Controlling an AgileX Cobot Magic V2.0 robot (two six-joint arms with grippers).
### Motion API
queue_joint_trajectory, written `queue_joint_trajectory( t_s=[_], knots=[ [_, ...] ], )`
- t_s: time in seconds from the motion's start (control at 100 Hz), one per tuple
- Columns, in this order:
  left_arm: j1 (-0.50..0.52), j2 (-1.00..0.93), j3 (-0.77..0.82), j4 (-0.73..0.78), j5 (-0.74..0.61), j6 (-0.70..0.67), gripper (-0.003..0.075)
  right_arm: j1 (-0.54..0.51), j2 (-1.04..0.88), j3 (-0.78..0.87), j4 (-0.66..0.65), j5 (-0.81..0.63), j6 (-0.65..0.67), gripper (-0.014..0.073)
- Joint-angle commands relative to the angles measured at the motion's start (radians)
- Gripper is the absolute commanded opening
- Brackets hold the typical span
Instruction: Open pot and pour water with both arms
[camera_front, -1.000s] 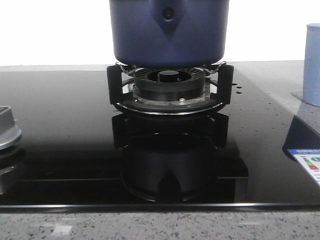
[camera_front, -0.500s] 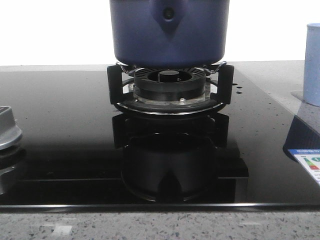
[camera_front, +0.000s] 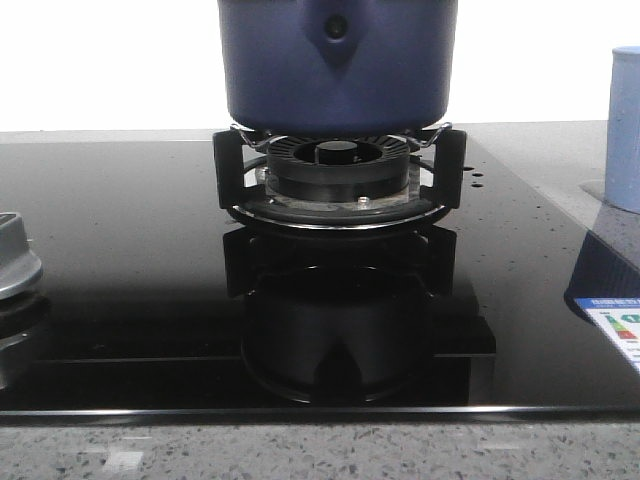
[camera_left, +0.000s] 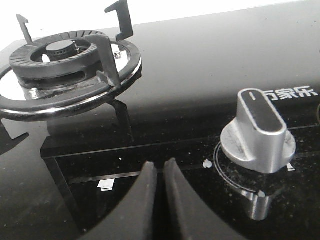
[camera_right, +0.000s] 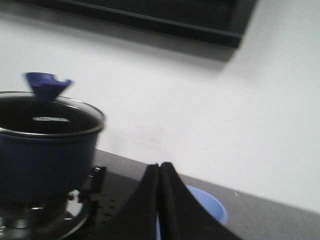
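Dark navy pot (camera_front: 338, 65) sits on the burner grate (camera_front: 338, 175) at 12 o'clock on the black glass hob (camera_front: 130, 250), w/ a pale blue cup (camera_front: 625, 130) at 3 o'clock. Left end effector (camera_left: 159, 202) clenched, empty, low over the hob near a silver knob (camera_left: 257, 132). Right end effector (camera_right: 159, 200) clenched, empty; blurry view, pot lid seems on.

We see glossy black glass hob (camera_front: 120, 260) set in speckled grey stone counter (camera_front: 300, 450), mirror-like reflections on glass; behind it plain white wall (camera_right: 210, 105), blown out bright in front view; dark-framed panel (camera_right: 165, 17) high on wall in right wrist view, detail unclear to us
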Motion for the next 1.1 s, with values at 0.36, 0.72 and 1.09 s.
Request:
queue_joint_trajectory(
  t_s=[0.36,0.72,1.09],
  knots=[
    [-0.001,-0.031,0.045,-0.011,-0.04,-0.013,-0.002,-0.015,-0.114,0.161,0.456,0.362,-0.379,-0.0064],
    [-0.001,-0.031,0.045,-0.011,-0.04,-0.013,-0.002,-0.096,-0.314,0.304,0.588,0.374,-0.379,-0.0064],
    [-0.001,-0.031,0.045,-0.011,-0.038,-0.013,-0.002,-0.096,-0.334,0.304,0.588,0.519,-0.379,-0.0064]
  ],
)
